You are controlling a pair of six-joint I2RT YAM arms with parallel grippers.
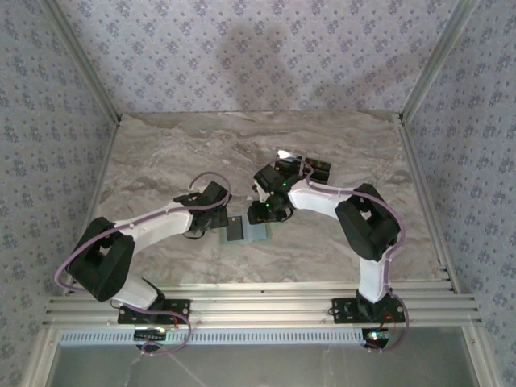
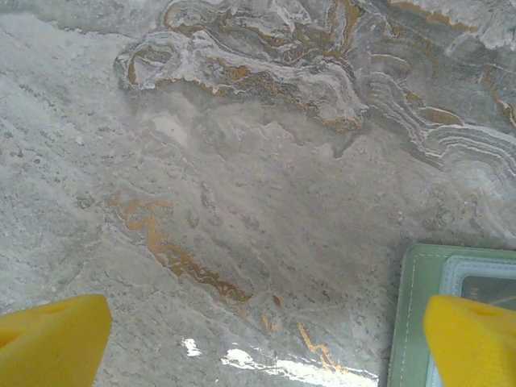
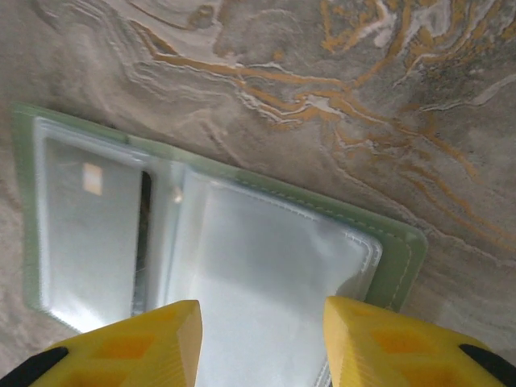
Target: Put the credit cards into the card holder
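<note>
Item: card holder [image 3: 242, 242], open flat, by the near edge of the counter [image 3: 363, 81].
I see it directly under the right gripper [image 3: 262, 314], jaws parted and empty; left gripper [image 2: 264, 314] spread wide at its corner.

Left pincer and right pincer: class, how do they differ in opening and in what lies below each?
Opening: the left pincer stands wide open; the right pincer is open with a narrower gap.
Below: the left pincer hangs over bare table, with the card holder's green edge just beside it; the right pincer hangs over the open card holder's clear pocket.
Shared: both have yellow fingers and hold nothing.
</note>
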